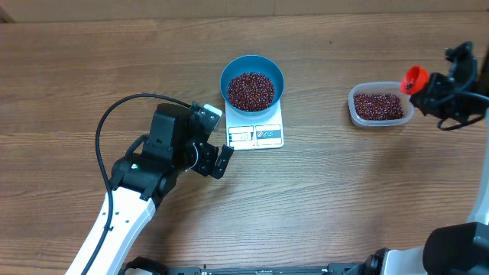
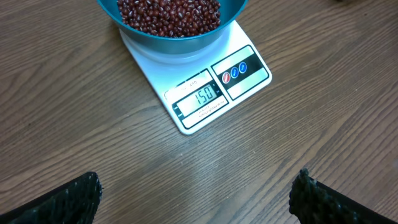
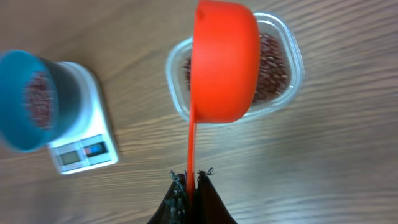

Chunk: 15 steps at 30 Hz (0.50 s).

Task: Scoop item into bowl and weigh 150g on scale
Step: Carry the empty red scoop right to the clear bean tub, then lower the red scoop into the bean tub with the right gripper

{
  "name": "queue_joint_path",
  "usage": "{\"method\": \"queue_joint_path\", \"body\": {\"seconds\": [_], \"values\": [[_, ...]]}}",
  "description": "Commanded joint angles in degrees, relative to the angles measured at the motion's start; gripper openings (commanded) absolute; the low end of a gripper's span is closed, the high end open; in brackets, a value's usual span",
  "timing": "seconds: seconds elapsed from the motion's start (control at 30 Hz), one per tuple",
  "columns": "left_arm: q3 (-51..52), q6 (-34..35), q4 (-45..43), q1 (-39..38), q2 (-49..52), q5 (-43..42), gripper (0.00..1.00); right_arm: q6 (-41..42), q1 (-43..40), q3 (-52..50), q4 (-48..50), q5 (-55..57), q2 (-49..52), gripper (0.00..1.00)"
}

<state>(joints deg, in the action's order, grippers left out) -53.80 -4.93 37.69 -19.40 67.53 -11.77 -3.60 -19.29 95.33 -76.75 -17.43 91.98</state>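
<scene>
Two sets of fingers were in view. The left fingers stood spread wide and held nothing. They hung over the bare bench just in front of the scale, on its display side. The right fingers were pressed together on the thin handle of an orange scoop, pinching it at its end.

The scale, white and flat, lay near the middle of the bench with its display facing the left arm; the digits read 150. The blue bowl sat on the scale's platform and covered the back part of the scale, leaving the whole front panel showing. Inside the bowl lay the beans, a dark red-brown heap that filled its floor and sat below the rim.

Well apart to the right sat a clear plastic tub directly on the bench, with more of the same beans spread across its bottom. The scoop's cup hung above the tub, its rounded underside turned toward the right wrist camera, so what it carried could not be seen from there. From overhead the cup sat over the tub's right end.
</scene>
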Motion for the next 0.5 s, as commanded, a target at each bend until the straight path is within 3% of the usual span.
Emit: {"method": "queue_joint_path", "body": {"seconds": [0.0,0.47], "values": [[0.35,-1.31,-0.17,0.26,-0.02,0.2,1.0,2.62,4.55,1.38,-0.09,13.4,-0.22,0.04],[0.35,-1.29,-0.17,0.26,-0.02,0.2,1.0,9.68,18.38,1.38,-2.69,36.83,6.67,0.04]]}}
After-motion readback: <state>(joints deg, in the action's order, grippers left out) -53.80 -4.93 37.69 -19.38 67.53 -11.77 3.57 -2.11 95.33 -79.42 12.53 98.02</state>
